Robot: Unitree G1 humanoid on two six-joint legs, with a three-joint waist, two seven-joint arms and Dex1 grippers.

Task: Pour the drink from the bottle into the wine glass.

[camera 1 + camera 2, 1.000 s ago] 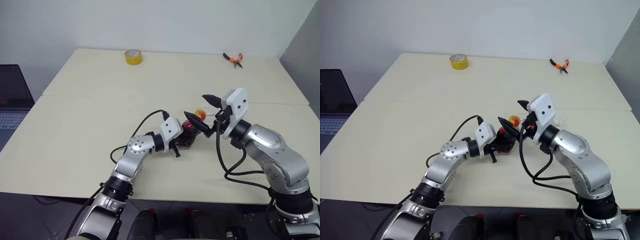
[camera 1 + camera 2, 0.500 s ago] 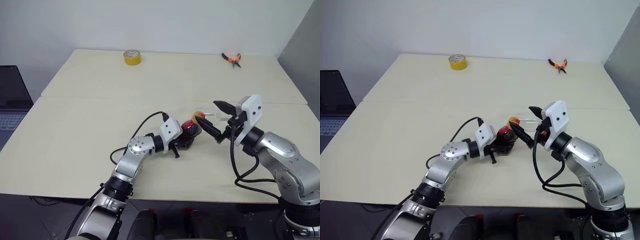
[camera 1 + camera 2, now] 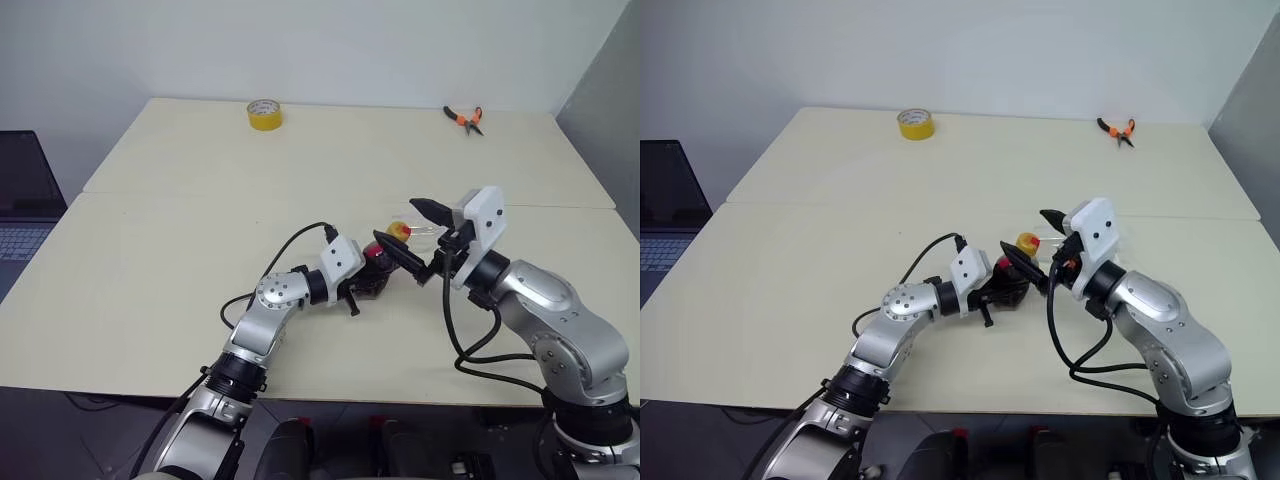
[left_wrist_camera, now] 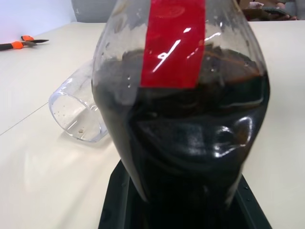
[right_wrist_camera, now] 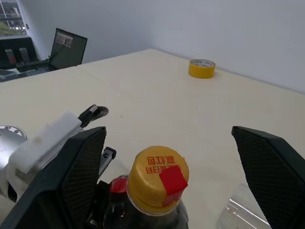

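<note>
Plenty of bare worktop (image 3: 180, 260) here: the whole nine o'clock side lies open, and so does the far stretch up to twelve. Out at the far edge sit a yellow tape roll (image 3: 265, 114) at eleven o'clock and orange-handled pliers (image 3: 466, 118) at one o'clock, both well apart from the action. A laptop (image 3: 25, 200) sits off the worktop's nine o'clock edge.

Dead centre, the left gripper (image 3: 372, 284) has its jaws clamped on the bottle (image 3: 378, 268), low on its body. The right gripper (image 3: 412, 236) hangs with jaws spread wide, one finger on either side of the yellow cap (image 5: 159, 176), touching nothing that can be made out.

The bottle stands upright, squat and clear, the drink (image 4: 190, 138) inside nearly black and reaching up to the shoulder, a red label strip (image 4: 174, 43) running down the neck. Just beside it, towards two o'clock, the wine glass (image 4: 78, 114) lies on its side on the worktop, bowl empty.
</note>
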